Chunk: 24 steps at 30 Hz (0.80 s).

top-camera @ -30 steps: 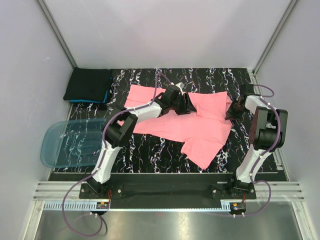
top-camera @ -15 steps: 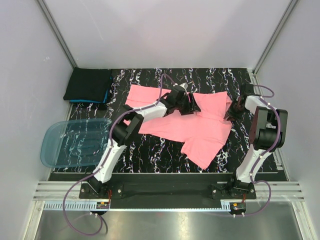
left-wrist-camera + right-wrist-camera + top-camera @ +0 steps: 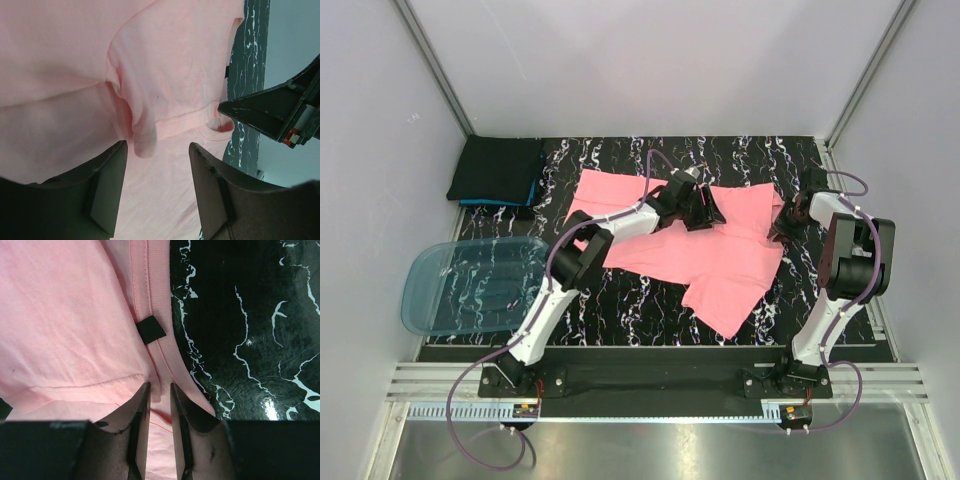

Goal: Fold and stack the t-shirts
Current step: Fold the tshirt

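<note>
Salmon-pink cloth t-shirt point(image 3: 730, 270), middle hidden under left arm point(image 3: 620, 222), teal-blue folded tee point(image 3: 495, 202) mostly covered by black folded tee point(image 3: 495, 168), right jaws' grip on collar point(image 3: 159, 295) unclear

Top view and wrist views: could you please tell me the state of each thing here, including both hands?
Pink t-shirt: partly folded, one side and its sleeve over the body.
Dark t-shirts: folded and stacked at the far left.
Blue tub: empty, lying at the left edge.
Left hand: open, above the pink t-shirt.
Right hand: fingers narrowly apart at the pink t-shirt's edge; grip unclear.
</note>
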Each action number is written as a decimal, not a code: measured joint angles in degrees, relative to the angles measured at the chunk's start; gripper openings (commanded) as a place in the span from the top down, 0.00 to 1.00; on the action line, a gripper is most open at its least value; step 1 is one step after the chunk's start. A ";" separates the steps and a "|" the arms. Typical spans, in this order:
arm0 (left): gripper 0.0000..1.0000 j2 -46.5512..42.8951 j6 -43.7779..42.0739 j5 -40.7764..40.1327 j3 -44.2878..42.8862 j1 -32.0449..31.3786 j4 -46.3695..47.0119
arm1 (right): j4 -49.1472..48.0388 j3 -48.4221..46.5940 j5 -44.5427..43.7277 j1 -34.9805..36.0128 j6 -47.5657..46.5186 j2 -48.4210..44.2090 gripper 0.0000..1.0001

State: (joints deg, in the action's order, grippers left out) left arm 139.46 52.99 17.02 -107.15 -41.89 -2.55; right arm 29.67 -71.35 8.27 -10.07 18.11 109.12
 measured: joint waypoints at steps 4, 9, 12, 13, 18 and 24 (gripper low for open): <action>0.57 0.72 0.68 0.02 -0.66 -0.02 -0.11 | -0.07 0.00 0.22 0.00 -0.02 0.00 0.71; 0.74 1.97 1.05 0.04 -1.46 -0.04 -0.76 | -0.15 0.00 0.37 0.00 0.04 0.00 0.74; 0.84 2.71 1.20 0.09 -2.21 -0.04 -0.85 | -0.26 0.00 0.37 0.00 0.15 0.00 0.75; 0.87 2.89 1.22 0.11 -2.45 -0.04 -0.85 | -0.31 0.00 0.39 0.00 0.15 0.00 0.76; 1.00 3.23 1.60 0.28 -3.48 -0.04 -0.85 | -0.33 0.00 0.39 0.00 0.00 0.00 0.98; 1.00 3.23 1.55 0.35 -4.26 -0.04 -1.44 | 0.20 -0.24 0.39 0.00 0.20 0.00 1.00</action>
State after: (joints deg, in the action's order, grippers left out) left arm 142.69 54.54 17.37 -111.42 -41.93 -3.99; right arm 29.87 -71.59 8.67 -10.07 18.31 109.12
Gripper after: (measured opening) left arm 0.013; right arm 0.011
